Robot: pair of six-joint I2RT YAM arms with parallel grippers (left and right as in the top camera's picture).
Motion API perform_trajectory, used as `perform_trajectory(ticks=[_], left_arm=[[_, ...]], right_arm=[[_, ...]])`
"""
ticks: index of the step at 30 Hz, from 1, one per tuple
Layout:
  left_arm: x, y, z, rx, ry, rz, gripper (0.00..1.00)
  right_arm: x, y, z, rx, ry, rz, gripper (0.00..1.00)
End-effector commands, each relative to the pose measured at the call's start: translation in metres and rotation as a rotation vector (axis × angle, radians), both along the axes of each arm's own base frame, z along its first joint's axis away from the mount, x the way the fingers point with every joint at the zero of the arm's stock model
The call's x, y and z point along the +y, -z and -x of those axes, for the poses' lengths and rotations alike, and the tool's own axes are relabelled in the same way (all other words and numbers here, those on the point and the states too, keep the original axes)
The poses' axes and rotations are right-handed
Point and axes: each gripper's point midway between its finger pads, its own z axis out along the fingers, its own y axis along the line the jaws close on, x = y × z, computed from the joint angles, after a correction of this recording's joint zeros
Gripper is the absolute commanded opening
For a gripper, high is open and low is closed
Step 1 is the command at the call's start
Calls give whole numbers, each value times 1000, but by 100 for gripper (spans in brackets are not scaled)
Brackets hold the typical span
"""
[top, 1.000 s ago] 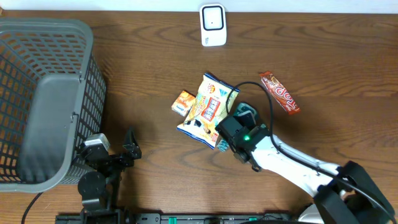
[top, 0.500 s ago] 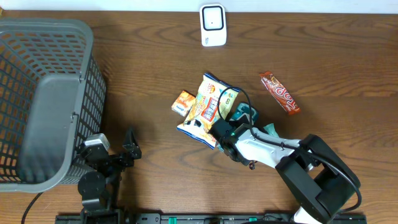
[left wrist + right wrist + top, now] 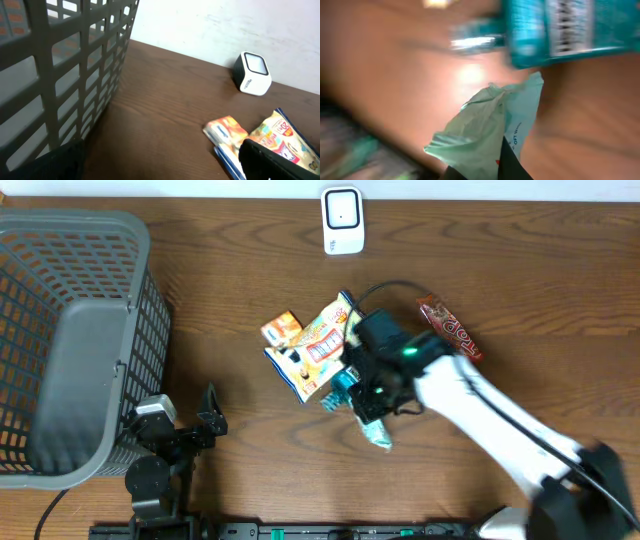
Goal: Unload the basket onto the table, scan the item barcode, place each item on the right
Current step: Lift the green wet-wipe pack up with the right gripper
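My right gripper (image 3: 366,402) is shut on a pale teal packet (image 3: 378,434), which hangs from it just right of the chip bag (image 3: 315,350). The right wrist view is blurred. In it the crumpled pale green packet (image 3: 487,132) sits pinched between my dark fingers (image 3: 512,165). A teal surface with barcode-like stripes (image 3: 562,27) shows above it. The white scanner (image 3: 341,221) stands at the table's far edge, also in the left wrist view (image 3: 252,73). My left gripper (image 3: 205,420) rests open beside the basket, holding nothing.
A large grey mesh basket (image 3: 75,330) fills the left side. A small orange pack (image 3: 280,330) lies against the chip bag's left edge. A red candy bar (image 3: 450,328) lies just beyond my right arm.
My right gripper closed on the teal packet and swung up and left with it. The chip bag and orange pack slid left. The left arm stayed still.
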Motion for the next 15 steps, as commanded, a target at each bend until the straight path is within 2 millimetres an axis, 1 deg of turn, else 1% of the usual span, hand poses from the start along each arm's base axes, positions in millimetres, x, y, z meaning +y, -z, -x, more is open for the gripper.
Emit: perform_trajectory(ticks=[1, 3, 5, 6, 7, 11, 13, 15], left_arm=[[1, 14, 0, 33, -9, 14, 98], [1, 14, 0, 33, -9, 14, 98], [1, 14, 0, 33, -9, 14, 98], [1, 14, 0, 33, -9, 14, 98], [1, 14, 0, 33, -9, 14, 98], [1, 14, 0, 33, -9, 14, 98], [1, 14, 0, 33, -9, 14, 98], [1, 14, 0, 33, -9, 14, 98]], right_arm=[[41, -75, 30, 175, -53, -471, 2], [50, -105, 32, 222, -44, -633, 2], [56, -129, 29, 290, 5, -744, 1], [58, -138, 26, 341, 49, -778, 2], [59, -143, 24, 407, 116, -787, 2], [57, -145, 18, 690, 435, -704, 1], [57, -151, 21, 805, 513, -687, 1], [57, -158, 25, 877, 526, -694, 1]])
